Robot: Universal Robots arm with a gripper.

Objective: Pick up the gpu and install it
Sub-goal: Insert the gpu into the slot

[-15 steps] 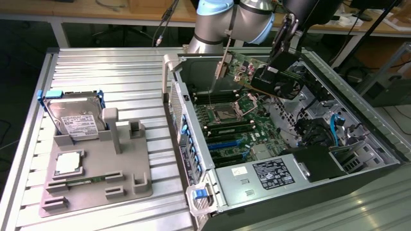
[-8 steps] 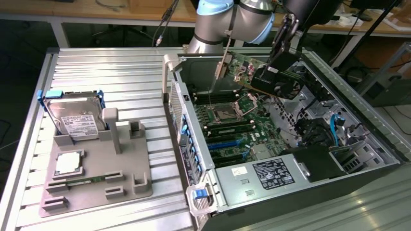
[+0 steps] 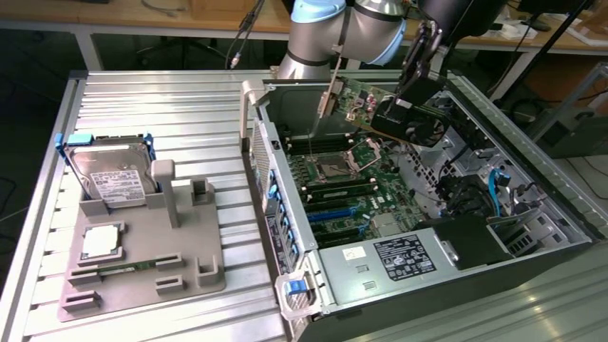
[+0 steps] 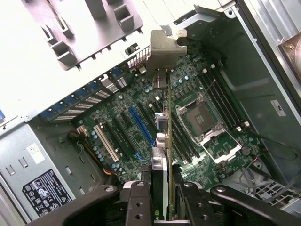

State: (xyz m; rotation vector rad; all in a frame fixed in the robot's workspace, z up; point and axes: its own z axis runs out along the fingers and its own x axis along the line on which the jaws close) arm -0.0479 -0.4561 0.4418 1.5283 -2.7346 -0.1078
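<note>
The gpu [image 3: 366, 103] is a green card with a black cooler block [image 3: 415, 121] and a silver end bracket [image 3: 332, 96]. It hangs tilted in the air over the upper part of the open computer case [image 3: 532, 164]. My gripper [image 3: 406, 96] is shut on it from above. In the wrist view the gpu [image 4: 163, 141] shows edge-on, running from between my black fingers [image 4: 138, 202] to its bracket [image 4: 162, 47]. It is held above the motherboard [image 4: 117, 117], next to the blue slot [image 4: 141, 125] and apart from it.
The motherboard [image 3: 328, 189] lies in the case with the CPU socket [image 3: 337, 167] and a silver-grey power supply [image 3: 404, 260]. To the exterior view's left, a grey fixture [image 3: 181, 249] holds a hard drive in a blue frame [image 3: 109, 171], a processor [image 3: 100, 242] and a memory stick [image 3: 119, 269].
</note>
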